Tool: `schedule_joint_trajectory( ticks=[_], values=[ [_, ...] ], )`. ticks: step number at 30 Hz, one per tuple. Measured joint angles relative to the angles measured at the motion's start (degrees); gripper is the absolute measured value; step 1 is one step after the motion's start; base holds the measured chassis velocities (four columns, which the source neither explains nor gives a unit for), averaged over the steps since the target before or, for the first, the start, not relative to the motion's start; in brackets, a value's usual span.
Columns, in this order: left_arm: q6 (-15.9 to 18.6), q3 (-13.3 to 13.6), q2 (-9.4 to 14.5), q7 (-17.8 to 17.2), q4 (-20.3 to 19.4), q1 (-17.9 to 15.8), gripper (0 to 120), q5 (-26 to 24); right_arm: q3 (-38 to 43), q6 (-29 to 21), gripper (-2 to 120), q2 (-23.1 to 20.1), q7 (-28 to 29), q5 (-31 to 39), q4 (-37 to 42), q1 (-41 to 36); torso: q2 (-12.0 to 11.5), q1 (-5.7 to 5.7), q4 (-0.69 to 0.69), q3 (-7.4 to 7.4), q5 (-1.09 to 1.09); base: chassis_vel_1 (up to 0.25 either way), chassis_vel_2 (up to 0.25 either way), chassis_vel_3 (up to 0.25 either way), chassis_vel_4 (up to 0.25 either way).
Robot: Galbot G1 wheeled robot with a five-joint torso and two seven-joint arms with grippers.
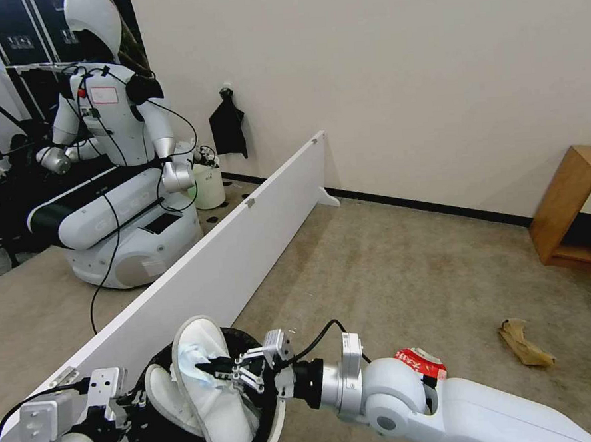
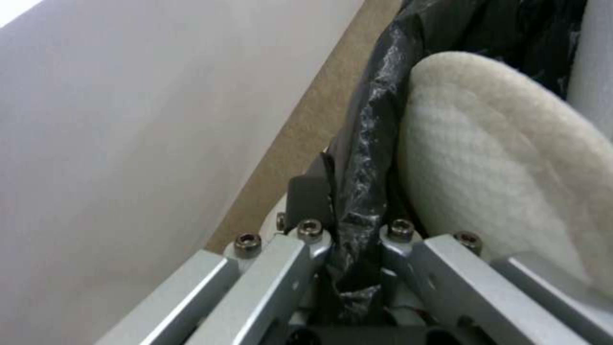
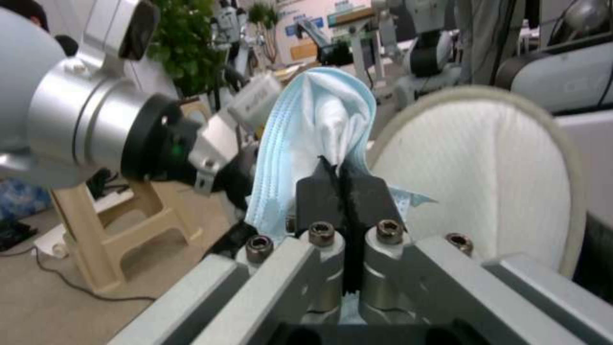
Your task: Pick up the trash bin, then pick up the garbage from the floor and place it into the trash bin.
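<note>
In the head view, your left claw [image 1: 129,399] was clamped on the near-left rim of the trash bin [image 1: 271,430], which sat low in front of you beside the long white board [image 1: 244,247]. Two white slippers [image 1: 209,393] stood upright inside the bin. Your right claw [image 1: 214,371] reached over the bin's mouth, pinching a pale blue face mask [image 1: 190,361] against the taller slipper. A red snack packet [image 1: 421,365] peeked out just behind your right arm, and a crumpled brown paper bag [image 1: 524,344] lay on the floor [image 1: 405,274] well to the right.

In your left wrist view, the left claw [image 2: 352,230] was pinched narrow on the black bag liner [image 2: 370,143] at the rim, a slipper [image 2: 498,163] just inside.

In your right wrist view, the right claw [image 3: 348,191] was closed on the face mask [image 3: 319,115], a slipper [image 3: 485,182] right beside it.
</note>
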Motion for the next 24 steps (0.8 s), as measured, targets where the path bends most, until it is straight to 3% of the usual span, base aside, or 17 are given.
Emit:
schedule_joint_trajectory(
  ticks=[16,19,22,24],
  values=[
    [0.00,-0.60,0.18,-0.03,0.01,0.36,2,-0.22,-1.60,-4.56,0,-3.62,0.59,0.62,2.71,-1.81,0.00,0.00,0.00,0.00,0.00,0.000,0.000,0.000,0.000],
    [0.00,-0.74,0.38,-0.08,0.01,0.63,2,-0.32,-1.46,-7.34,0,-4.66,2.80,1.39,3.81,-2.01,0.00,0.00,0.00,0.00,0.00,0.000,0.000,0.000,0.000],
    [0.00,-0.41,0.36,-0.18,0.01,0.85,2,-0.26,-0.95,-15.26,0,-4.57,11.47,8.06,7.84,0.07,0.00,0.00,0.00,0.00,-0.01,0.000,0.000,0.000,0.000],
    [0.00,-0.30,0.30,-0.18,0.01,0.84,2,-0.21,-1.04,-16.81,0,-4.06,13.84,9.53,8.65,0.95,0.00,0.00,0.00,0.00,-0.01,0.000,0.000,0.000,0.000]
  ],
)
